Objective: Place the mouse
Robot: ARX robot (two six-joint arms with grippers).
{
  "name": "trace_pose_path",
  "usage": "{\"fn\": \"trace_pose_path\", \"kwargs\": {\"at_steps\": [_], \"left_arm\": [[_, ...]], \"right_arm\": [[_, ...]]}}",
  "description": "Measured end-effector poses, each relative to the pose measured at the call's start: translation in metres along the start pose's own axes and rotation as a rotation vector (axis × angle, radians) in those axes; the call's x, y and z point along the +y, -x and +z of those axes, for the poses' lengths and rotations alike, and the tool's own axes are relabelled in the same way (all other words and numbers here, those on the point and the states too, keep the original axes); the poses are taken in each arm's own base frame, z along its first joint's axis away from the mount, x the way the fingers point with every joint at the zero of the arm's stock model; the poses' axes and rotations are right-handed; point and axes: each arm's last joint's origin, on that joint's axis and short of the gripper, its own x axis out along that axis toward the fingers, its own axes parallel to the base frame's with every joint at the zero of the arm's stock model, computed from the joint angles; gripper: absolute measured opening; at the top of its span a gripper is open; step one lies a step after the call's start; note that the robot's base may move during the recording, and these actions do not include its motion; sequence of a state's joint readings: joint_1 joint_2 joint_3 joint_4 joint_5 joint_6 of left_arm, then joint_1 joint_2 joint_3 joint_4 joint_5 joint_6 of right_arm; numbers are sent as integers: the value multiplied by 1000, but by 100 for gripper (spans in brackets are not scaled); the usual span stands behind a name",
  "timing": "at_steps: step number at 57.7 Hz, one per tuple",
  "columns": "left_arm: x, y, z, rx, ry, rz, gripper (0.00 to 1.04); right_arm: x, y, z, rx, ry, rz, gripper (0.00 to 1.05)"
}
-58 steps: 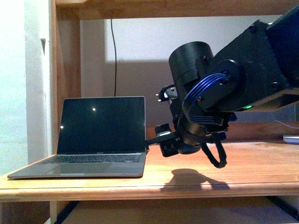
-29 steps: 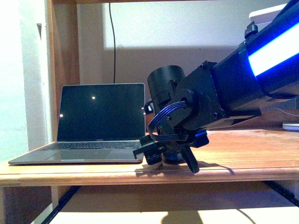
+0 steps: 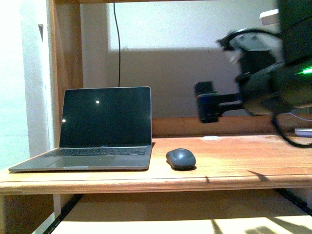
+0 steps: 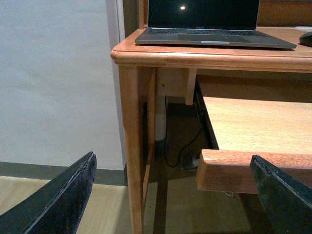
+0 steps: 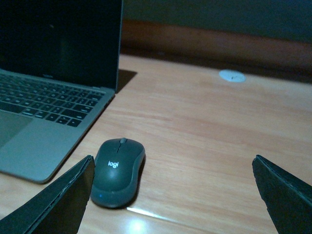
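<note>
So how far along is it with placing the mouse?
Looks done: the mouse sits on the desk beside the laptop, nothing touching it. In hand: nothing; the right gripper is open, empty and above the desk. Left: apparently only pulling the arm clear.

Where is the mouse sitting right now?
In the front view the mouse sits on the desk just right of the laptop, apart from it, near the front edge.
</note>
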State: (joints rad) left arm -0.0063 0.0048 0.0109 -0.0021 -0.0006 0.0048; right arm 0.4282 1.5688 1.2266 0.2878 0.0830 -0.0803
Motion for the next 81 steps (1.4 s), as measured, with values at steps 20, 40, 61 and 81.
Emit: {"fn": "trace_pose_path", "kwargs": {"at_steps": [20,40,61,81], "left_arm": [[0,0,0,0,0,0,97],[0,0,0,0,0,0,97],[0,0,0,0,0,0,97],[0,0,0,0,0,0,97]], "right_arm": [[-61,146,-98,115,-14,186,97],[-59,196,-165,219,27,300,97],[-19,182,-191,245,138,382,97],[19,147,-203,274,151,419,97]]}}
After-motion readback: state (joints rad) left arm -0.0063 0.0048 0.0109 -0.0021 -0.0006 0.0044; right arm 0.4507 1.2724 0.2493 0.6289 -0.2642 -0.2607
